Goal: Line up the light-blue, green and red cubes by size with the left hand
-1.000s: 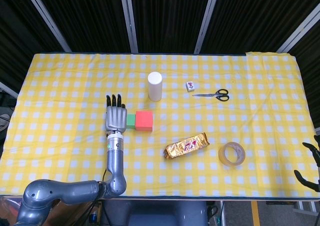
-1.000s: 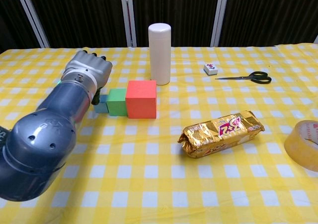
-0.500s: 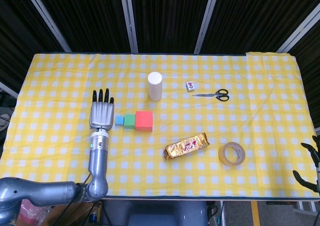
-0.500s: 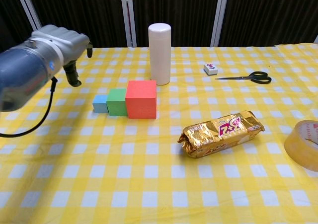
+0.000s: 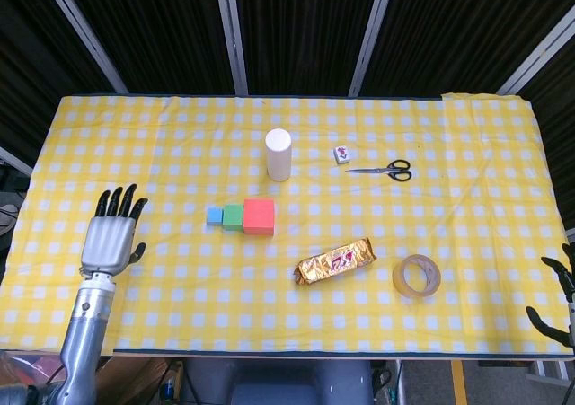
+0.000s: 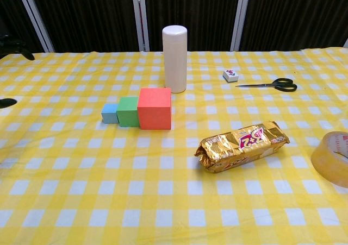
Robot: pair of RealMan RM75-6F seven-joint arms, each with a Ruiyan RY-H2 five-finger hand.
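Your left hand (image 5: pixel 110 240) hovers flat and released over the near-left part of the yellow-checked counter (image 5: pixel 467 198), fingers spread, holding nothing. Well to its right sit the three cubes, touching in a row: the small light-blue foam cube (image 5: pixel 215 215) nearest your hand, the medium green cube (image 5: pixel 234 216) next, and the large red cube (image 5: pixel 259 217) farthest. Their faces are matte and plain, and their heights step up from blue to red. Beyond the red cube stands a white cylindrical bottle (image 5: pixel 278 154). Your right hand (image 5: pixel 559 302) shows only at the far right edge; it is open, not clenched.
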